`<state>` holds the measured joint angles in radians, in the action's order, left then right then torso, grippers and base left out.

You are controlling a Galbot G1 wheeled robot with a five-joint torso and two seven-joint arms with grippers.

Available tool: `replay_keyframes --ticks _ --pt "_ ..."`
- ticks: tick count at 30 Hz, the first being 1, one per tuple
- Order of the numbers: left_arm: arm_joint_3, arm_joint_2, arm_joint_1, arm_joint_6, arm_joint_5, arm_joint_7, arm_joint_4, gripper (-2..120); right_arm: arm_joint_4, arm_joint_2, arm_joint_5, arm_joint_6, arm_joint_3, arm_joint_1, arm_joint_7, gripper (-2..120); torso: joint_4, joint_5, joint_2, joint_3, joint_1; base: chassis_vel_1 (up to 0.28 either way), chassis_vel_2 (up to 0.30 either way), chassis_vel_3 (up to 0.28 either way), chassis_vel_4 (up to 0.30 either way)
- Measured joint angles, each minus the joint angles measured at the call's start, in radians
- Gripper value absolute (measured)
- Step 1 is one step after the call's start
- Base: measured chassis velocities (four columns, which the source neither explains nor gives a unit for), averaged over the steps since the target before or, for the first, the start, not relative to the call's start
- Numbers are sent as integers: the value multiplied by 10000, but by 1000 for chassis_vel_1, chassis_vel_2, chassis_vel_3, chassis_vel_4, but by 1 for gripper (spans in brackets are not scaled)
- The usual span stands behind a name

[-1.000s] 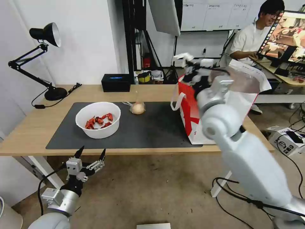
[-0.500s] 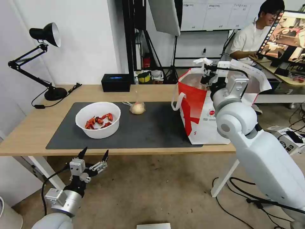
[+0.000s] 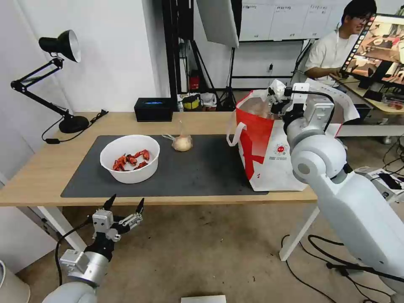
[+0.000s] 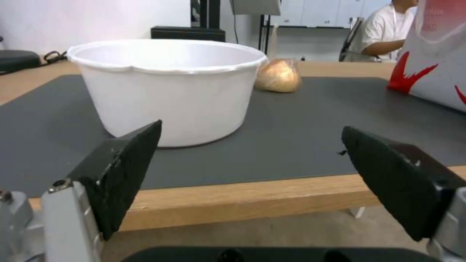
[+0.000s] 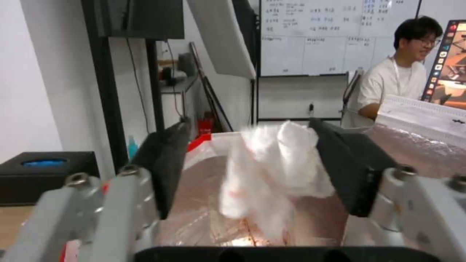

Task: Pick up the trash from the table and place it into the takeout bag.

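The takeout bag [image 3: 269, 155] stands open at the right end of the table [image 3: 38, 168], showing its foil lining [image 5: 209, 203]. My right gripper [image 3: 278, 97] hovers over the bag's mouth, open. The crumpled white tissue [image 5: 276, 171] hangs between its fingers, against one finger and apart from the other. On the dark mat [image 3: 202, 168] sit the white bowl [image 3: 130, 158] of red shells and the small clear bag with a beige lump [image 3: 182, 143]. My left gripper [image 3: 124, 206] is open and empty, just in front of the table's front edge, facing the bowl [image 4: 167, 87].
A black tissue box [image 3: 154, 109] stands at the table's back edge and a black desk lamp [image 3: 59, 46] at the far left corner. Cables and a cardboard box [image 3: 378, 185] lie on the floor to the right. Open floor lies in front of the table.
My right arm swung to the right and brought the tissue over the bag's mouth. The tissue now sits a little lower at the fingertips. The left gripper held its height.
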<state>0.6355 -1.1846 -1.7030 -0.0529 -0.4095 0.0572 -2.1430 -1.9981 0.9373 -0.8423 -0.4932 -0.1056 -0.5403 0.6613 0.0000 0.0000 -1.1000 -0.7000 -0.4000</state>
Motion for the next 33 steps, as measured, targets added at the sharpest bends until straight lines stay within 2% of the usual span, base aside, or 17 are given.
replay_keyframes --ticks 1,3,5,7,8,27,33 --pt "14 -18 -41 -1 35 2 -32 100 -14 -5 -25 -13 -17 -46 -22 79 0 0 0 0 0 0 0 0 0" --pt "22 -25 -52 -5 44 3 -42 100 -15 -6 -28 -17 -19 -63 -32 82 0 1 0 0 -1 0 0 0 0" --pt "47 -52 -93 -13 59 4 -74 100 -22 -5 -46 -26 -21 -92 -61 93 0 0 0 0 0 0 0 0 0" --pt "48 -53 -96 -13 60 4 -77 100 -22 -5 -48 -28 -21 -94 -63 93 0 0 1 0 -1 0 0 0 0" --pt "81 -71 -147 -23 67 6 -124 100 -29 4 -62 -41 -17 -100 -74 99 0 0 0 0 0 0 0 0 0" --pt "312 -79 -349 -57 70 17 -328 100 -206 28 -118 -168 12 -148 -265 100 0 0 0 0 0 0 0 0 0" --pt "370 -72 -353 -62 54 18 -346 100 -785 -41 -598 547 65 -368 -1527 100 1 -1 0 0 0 0 0 0 0"
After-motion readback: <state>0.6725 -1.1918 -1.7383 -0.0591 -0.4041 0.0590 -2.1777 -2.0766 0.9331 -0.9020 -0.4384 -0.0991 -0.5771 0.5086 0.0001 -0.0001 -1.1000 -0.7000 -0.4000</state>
